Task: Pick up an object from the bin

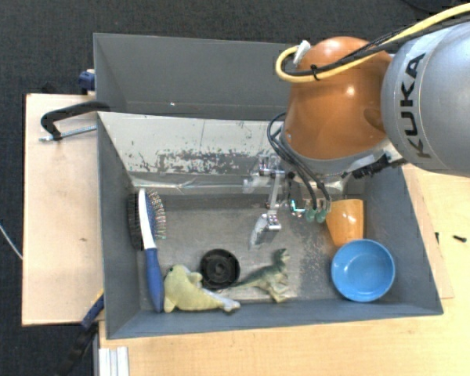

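Observation:
My gripper point(291, 219) hangs under the orange wrist cover over the middle of the bin floor. It is open, with nothing between its fingers. The left metal finger point(265, 227) points down just above a green toy dinosaur point(269, 276) that lies near the front wall. To the gripper's right, an orange cup point(345, 221) stands close to the right-hand finger. A black round disc point(218, 266) lies on the floor to the front left of the gripper.
A blue bowl point(363, 269) sits in the front right corner. A pale yellow-green soft toy point(189, 291) lies along the front wall. A blue-handled brush with a white back and dark bristles point(148, 241) rests against the left wall.

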Controlling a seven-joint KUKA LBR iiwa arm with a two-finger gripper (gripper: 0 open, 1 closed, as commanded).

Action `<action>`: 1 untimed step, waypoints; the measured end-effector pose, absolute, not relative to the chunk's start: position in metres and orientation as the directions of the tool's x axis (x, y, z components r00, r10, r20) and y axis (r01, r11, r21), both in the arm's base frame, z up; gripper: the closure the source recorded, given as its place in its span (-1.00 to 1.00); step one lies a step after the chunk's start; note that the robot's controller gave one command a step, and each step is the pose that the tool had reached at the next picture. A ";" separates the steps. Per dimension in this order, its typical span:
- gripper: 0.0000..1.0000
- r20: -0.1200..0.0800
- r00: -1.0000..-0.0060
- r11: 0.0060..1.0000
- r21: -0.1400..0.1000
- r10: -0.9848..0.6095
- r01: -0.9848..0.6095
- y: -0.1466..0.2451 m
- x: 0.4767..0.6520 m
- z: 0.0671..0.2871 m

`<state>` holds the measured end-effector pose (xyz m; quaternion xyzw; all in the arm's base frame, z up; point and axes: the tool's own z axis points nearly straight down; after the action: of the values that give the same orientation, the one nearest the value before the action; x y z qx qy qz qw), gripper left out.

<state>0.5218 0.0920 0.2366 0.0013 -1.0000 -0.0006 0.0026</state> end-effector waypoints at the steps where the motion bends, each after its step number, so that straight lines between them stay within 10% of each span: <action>1: -1.00 0.006 -0.978 0.978 0.001 -0.209 -0.209 0.080 0.522 0.096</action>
<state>0.5216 0.0798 0.0955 0.1050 -0.9945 -0.0001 0.0029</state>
